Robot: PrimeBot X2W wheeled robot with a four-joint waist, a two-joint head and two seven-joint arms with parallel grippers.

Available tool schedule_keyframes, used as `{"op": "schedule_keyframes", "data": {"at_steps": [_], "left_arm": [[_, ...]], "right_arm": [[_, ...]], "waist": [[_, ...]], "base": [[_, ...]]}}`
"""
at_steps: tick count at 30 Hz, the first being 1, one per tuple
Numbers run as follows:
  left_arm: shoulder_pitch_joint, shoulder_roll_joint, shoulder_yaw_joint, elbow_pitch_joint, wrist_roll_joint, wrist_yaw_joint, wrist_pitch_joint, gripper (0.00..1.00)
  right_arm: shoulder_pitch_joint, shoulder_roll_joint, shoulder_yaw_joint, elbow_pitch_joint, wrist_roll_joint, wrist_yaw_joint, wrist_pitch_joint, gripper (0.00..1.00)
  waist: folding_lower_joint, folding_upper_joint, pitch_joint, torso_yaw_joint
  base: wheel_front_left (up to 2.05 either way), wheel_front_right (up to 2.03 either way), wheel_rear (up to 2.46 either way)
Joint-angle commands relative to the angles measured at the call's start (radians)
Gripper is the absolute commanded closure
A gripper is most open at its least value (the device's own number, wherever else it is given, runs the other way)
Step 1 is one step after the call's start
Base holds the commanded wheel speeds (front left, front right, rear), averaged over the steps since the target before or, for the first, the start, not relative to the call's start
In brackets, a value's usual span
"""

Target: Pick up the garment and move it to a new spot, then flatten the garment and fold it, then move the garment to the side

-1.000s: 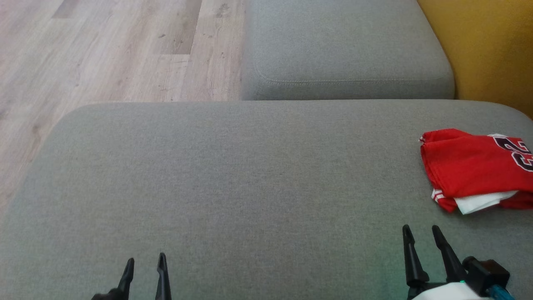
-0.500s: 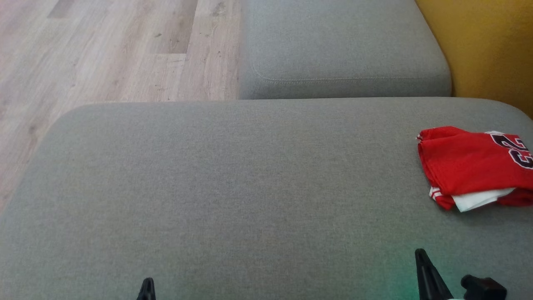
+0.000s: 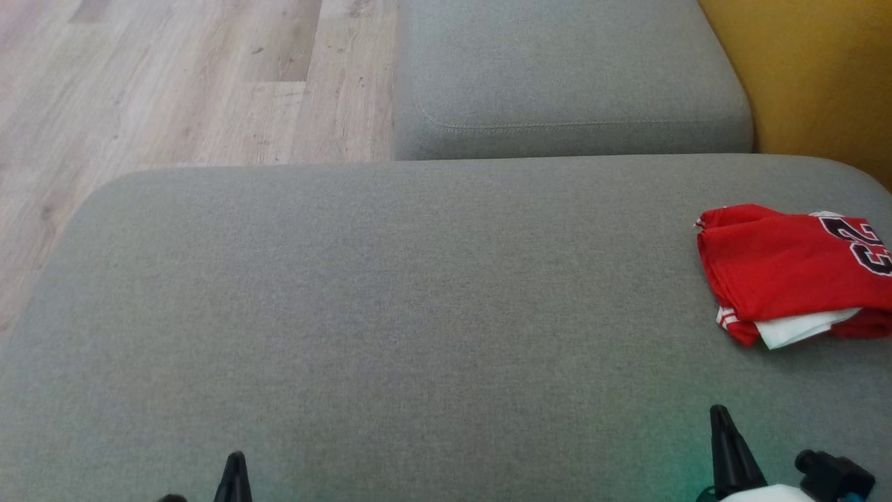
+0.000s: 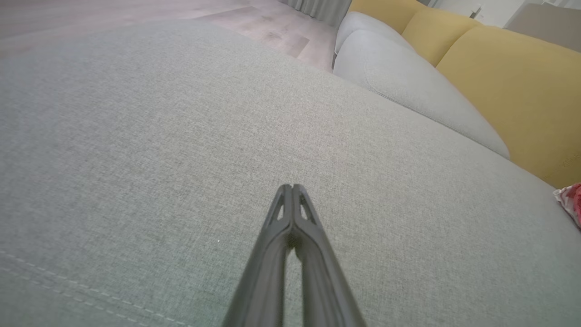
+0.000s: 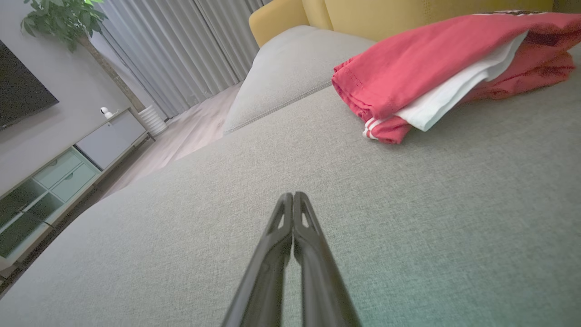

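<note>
The garment (image 3: 787, 272) is a red jersey with white trim and dark numerals, folded into a bundle at the right edge of the grey cushion (image 3: 390, 300). The right wrist view has the garment (image 5: 435, 68) ahead and to the right, and the left wrist view catches a corner of it (image 4: 573, 202) at the far right. My right gripper (image 3: 721, 418) (image 5: 292, 196) is shut and empty, low over the cushion, short of the garment. My left gripper (image 3: 235, 460) (image 4: 291, 187) is shut and empty near the cushion's front.
A second grey cushion (image 3: 571, 77) lies beyond the first. A yellow sofa back (image 3: 808, 77) rises at the right. Wooden floor (image 3: 174, 84) runs past the cushion's left and far sides. A cabinet (image 5: 50, 177), curtains and a plant stand across the room.
Both grippers have gone from open to shut and dropped lower in the head view. The camera has shifted a little, so the garment sits slightly higher in the frame.
</note>
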Motion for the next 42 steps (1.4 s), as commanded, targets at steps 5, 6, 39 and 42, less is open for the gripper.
{"op": "schedule_keyframes", "data": {"at_steps": [5,6,39,42], "left_arm": [[-0.059,-0.006,0.047,-0.02,-0.049,-0.023,0.016,1.0],[-0.061,-0.008,0.052,-0.02,-0.057,-0.026,0.018,1.0],[-0.132,-0.07,0.202,-0.018,-0.317,-0.128,0.107,1.0],[-0.138,-0.076,0.216,-0.018,-0.341,-0.138,0.116,1.0]], "right_arm": [[-0.062,-0.003,-0.009,-0.041,0.071,0.0,0.016,1.0],[-0.064,-0.003,-0.01,-0.042,0.082,0.0,0.019,1.0],[-0.136,-0.005,-0.052,-0.065,0.442,0.0,0.111,1.0],[-0.143,-0.006,-0.056,-0.067,0.475,0.0,0.12,1.0]], "waist": [[-0.0001,0.0,0.005,-0.003],[-0.0001,0.0,0.006,-0.003],[-0.0001,0.0,0.041,-0.02],[-0.0001,0.0,0.044,-0.022]], "base": [[0.0,0.0,0.0],[0.0,0.0,0.0],[0.0,0.0,0.0],[0.0,0.0,0.0]]}}
